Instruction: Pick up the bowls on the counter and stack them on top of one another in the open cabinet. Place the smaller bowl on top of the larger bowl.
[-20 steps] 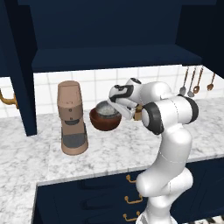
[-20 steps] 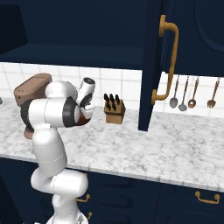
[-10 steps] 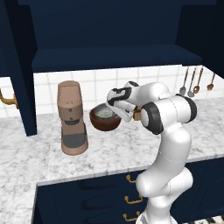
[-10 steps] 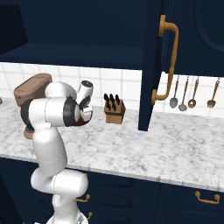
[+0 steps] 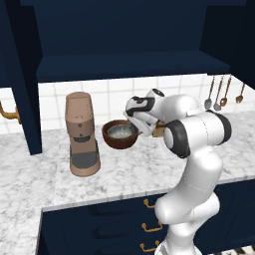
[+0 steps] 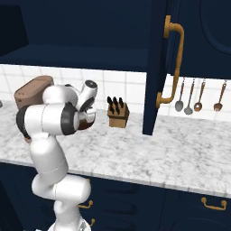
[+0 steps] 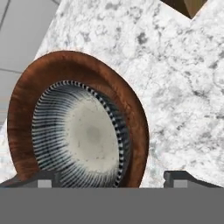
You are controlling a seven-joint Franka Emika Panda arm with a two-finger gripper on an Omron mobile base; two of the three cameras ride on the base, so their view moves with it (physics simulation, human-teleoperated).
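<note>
- Pincer [image 7: 111, 178] spread, fingers straddling the brown bowl's [image 7: 131, 109] near rim, pinching nothing.
- Grey bowl [image 7: 81, 133] sits nested inside it.
- Both on the bench [image 5: 149, 167], near the back edge, beside the coffee machine [image 5: 81, 133].

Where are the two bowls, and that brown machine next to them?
smaller bowl [image 7: 89, 135], hand view, its pale inside.
larger bowl [image 5: 113, 140], left base view, its front outer wall.
brown machine [image 5: 80, 122], left base view, its upper body.
</note>
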